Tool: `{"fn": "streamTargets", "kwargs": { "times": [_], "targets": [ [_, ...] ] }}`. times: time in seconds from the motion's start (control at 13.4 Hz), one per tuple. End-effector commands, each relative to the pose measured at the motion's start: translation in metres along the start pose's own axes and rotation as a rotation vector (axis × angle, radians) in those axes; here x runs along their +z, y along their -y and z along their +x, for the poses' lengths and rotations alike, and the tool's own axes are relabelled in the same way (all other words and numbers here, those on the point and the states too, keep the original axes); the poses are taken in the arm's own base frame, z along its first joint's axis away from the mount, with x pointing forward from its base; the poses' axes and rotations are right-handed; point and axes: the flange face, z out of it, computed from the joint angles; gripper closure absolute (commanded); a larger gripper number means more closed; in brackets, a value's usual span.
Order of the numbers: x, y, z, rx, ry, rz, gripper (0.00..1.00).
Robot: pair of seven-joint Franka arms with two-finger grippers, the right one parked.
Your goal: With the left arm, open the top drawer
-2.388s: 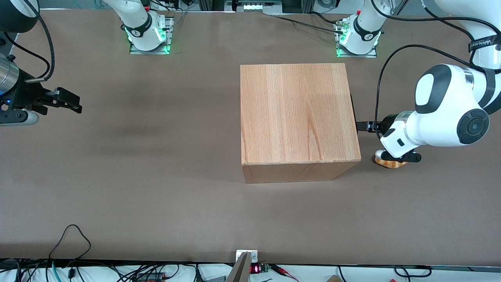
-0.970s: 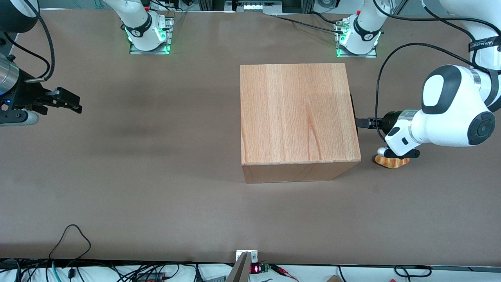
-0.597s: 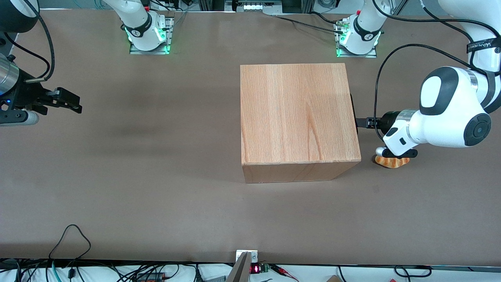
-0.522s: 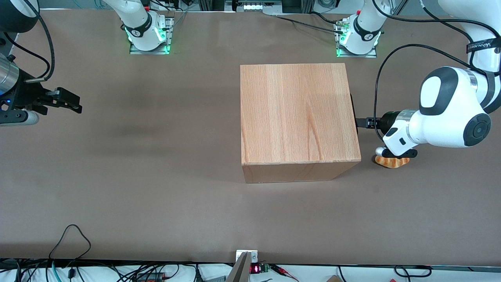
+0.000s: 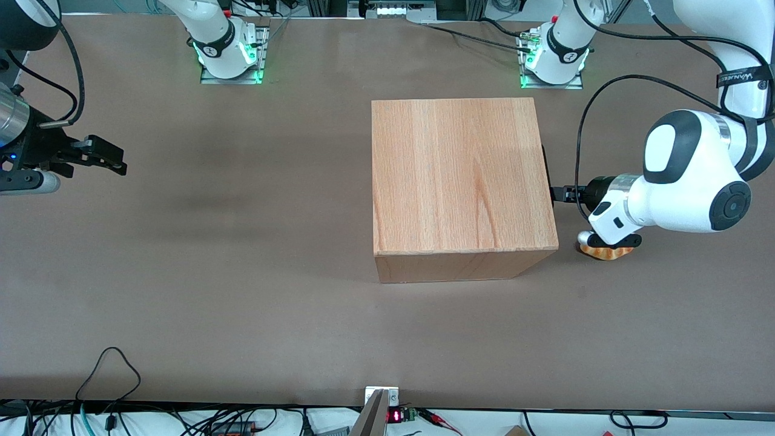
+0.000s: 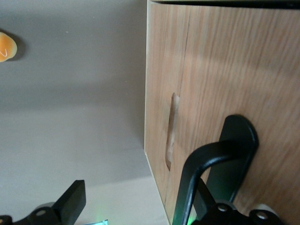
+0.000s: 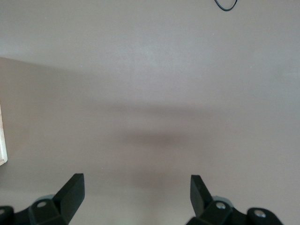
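the gripper [image 5: 556, 194] was held against the box's [image 5: 460, 175] front at the working arm's end, fingers spread wide around the drawer [image 6: 234, 89] handle [image 6: 234, 154], gripping nothing. the drawer was judged unopened; closing, then pulling, was called for.

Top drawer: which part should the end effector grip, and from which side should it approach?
Grip the black bar handle on the top drawer front panel, coming straight at that front from the working arm's end of the table. The panel is flat wood with nothing else to pinch, while the handle stands off it. The end effector is open and close to that front.
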Motion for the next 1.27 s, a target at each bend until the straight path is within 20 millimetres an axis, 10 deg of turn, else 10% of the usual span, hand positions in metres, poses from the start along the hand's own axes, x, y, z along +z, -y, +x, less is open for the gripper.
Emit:
{"fn": "streamTargets", "kwargs": {
  "times": [0.0,1.19],
  "targets": [
    [0.005,0.002,0.002,-0.002,-0.003,-0.021,0.00],
    [-0.008,0.035,0.005,-0.022,-0.019,-0.020,0.00]
  ]
}}
